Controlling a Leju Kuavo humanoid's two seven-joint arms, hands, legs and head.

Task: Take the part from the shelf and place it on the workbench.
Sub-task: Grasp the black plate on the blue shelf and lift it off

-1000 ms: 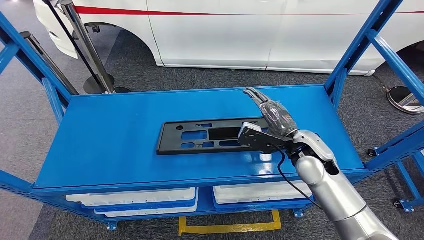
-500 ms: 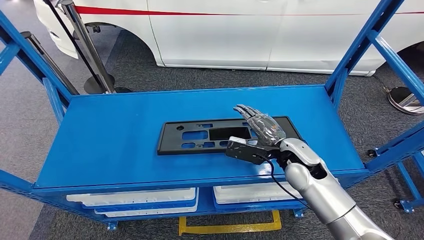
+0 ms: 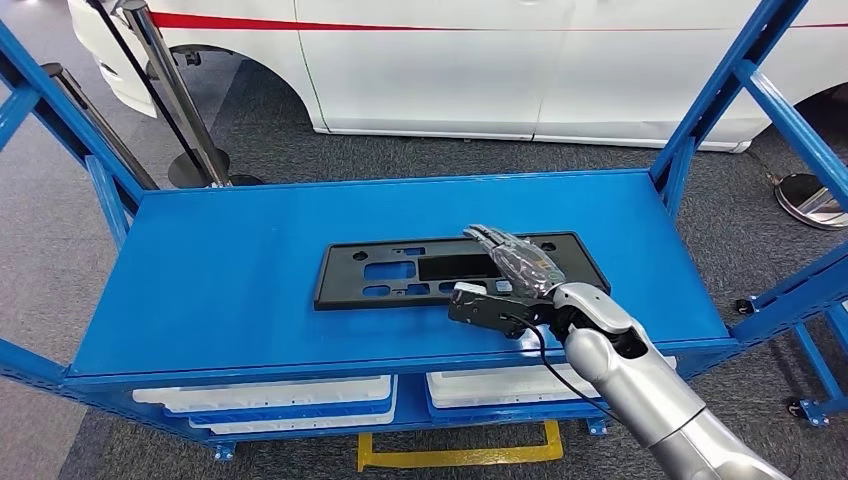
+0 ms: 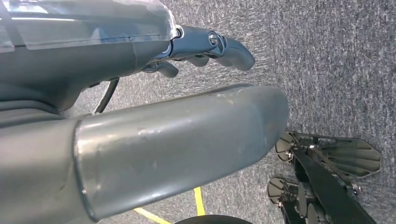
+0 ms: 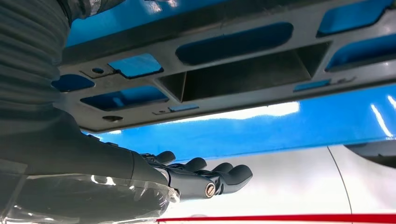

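Note:
The part is a long flat black plastic panel (image 3: 390, 270) with several cutouts, lying flat on the blue shelf top (image 3: 220, 280). My right hand (image 3: 510, 275) hovers low over the panel's right half, fingers stretched out across it and the thumb by its near edge. It holds nothing. In the right wrist view the panel (image 5: 233, 60) lies close beneath the outstretched fingers (image 5: 210, 177), with a gap between them. My left hand (image 4: 140, 116) hangs over grey carpet, fingers (image 4: 219, 46) loosely apart and holding nothing.
Blue uprights (image 3: 720, 90) frame the shelf on both sides. A white car (image 3: 500, 60) stands behind it, with stanchion posts (image 3: 180, 100) at the back left and a round base (image 3: 810, 195) at the right. White trays (image 3: 270, 395) sit on the lower level.
My right hand has come down low over the panel's right half. The panel has not moved.

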